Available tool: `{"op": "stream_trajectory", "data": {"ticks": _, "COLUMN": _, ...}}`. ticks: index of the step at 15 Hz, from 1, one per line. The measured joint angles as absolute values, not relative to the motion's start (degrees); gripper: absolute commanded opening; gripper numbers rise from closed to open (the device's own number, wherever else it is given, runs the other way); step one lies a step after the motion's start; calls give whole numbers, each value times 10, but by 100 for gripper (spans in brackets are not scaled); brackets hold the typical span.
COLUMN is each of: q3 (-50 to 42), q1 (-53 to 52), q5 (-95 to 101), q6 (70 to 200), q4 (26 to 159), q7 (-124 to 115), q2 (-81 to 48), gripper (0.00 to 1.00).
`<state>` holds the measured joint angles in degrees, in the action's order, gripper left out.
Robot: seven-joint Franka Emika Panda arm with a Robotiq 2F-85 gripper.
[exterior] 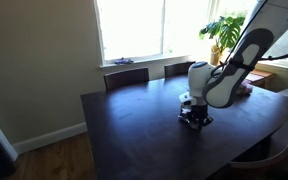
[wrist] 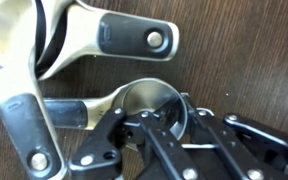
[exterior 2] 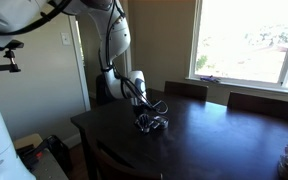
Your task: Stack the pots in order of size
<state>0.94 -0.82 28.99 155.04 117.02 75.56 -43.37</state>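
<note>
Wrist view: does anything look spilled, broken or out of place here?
Nothing spilled or damaged. The larger measuring cups lie nested, the small one apart, handles pointing different ways; the gripper pinches the small cup's rim.

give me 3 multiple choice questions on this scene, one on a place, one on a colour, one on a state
1. Where do the measuring cups lie?
A on the dark table
B on the floor
C on the windowsill

2. What colour are the handle ends in the wrist view?
A red
B black
C white

3. How is the gripper?
A wide open, high above everything
B shut on the small measuring cup
C out of view

Answers: A, dark wood shows under the measuring cups; B, the silver handles end in black; B, its fingers clasp the small cup's rim.
</note>
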Motion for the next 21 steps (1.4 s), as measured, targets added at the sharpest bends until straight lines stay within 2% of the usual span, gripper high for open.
{"op": "stream_trajectory", "data": {"ticks": 10, "q3": 11, "q1": -7, "q5": 341, "q6": 1561, "q4": 1226, "q7": 822, "q2": -408, "gripper": 9}}
{"op": "stream_trajectory", "data": {"ticks": 21, "q3": 25, "q1": -8, "q5": 401, "q6": 1668, "q4": 1326, "q7": 829, "q2": -336, "gripper": 7}}
